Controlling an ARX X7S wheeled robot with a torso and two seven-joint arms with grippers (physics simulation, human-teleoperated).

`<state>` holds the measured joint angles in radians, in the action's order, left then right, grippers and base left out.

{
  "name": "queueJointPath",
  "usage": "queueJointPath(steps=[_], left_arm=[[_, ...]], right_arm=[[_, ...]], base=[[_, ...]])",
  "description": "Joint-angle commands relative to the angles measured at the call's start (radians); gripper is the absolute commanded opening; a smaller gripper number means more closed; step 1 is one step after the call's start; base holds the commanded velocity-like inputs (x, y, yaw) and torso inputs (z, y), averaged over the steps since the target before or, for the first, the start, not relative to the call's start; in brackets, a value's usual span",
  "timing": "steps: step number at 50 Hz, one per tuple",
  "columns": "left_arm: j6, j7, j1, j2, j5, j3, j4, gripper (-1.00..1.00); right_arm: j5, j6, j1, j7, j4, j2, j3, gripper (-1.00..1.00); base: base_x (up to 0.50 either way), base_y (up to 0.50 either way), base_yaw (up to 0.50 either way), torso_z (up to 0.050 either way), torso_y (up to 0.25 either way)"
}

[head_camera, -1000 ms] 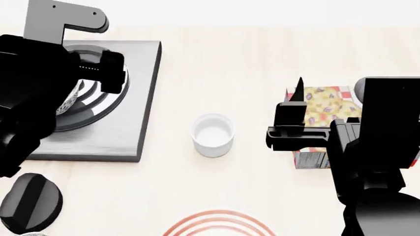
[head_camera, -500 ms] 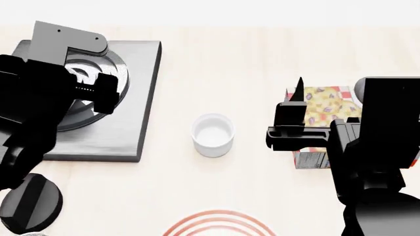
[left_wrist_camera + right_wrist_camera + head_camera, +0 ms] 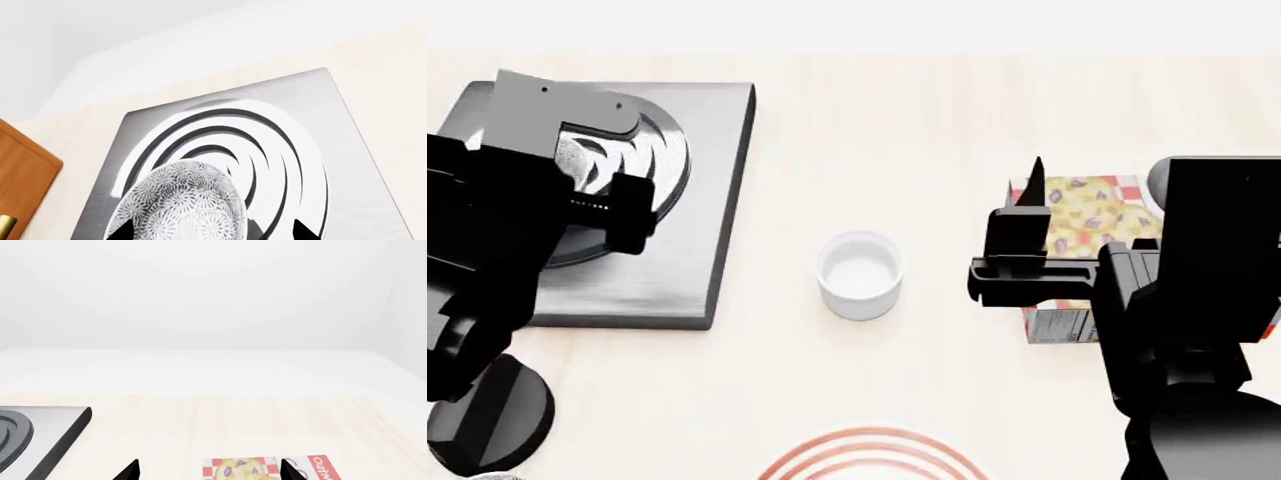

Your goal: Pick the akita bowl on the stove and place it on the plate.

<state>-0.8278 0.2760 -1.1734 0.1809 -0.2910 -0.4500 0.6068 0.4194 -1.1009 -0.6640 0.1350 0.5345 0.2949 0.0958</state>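
Over the stove (image 3: 681, 230), your left gripper (image 3: 210, 232) has its two fingertips set wide on either side of the akita bowl (image 3: 180, 202); whether they grip it, you cannot tell. That bowl shows against the black rings. Your right gripper (image 3: 208, 470) hangs open above a red-checked box (image 3: 1084, 215). Between the arms stands a white cup (image 3: 861, 272), and the plate (image 3: 874, 452) lies at the near edge.
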Motion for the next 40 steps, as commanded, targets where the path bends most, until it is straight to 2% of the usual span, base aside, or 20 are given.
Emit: queueJointPath(steps=[1, 40], left_arm=[[-0.006, 0.003, 0.013, 0.010, 0.000, -0.007, -0.002, 1.00], [0.022, -0.018, 0.025, 0.030, 0.009, -0.042, 0.054, 1.00]], right_arm=[[0.005, 0.001, 0.000, 0.004, -0.001, 0.002, -0.001, 1.00], [0.020, 0.006, 0.001, 0.016, -0.003, 0.010, -0.005, 1.00]], base=[[0.00, 0.00, 0.00, 0.000, 0.000], [0.00, 0.00, 0.00, 0.000, 0.000]])
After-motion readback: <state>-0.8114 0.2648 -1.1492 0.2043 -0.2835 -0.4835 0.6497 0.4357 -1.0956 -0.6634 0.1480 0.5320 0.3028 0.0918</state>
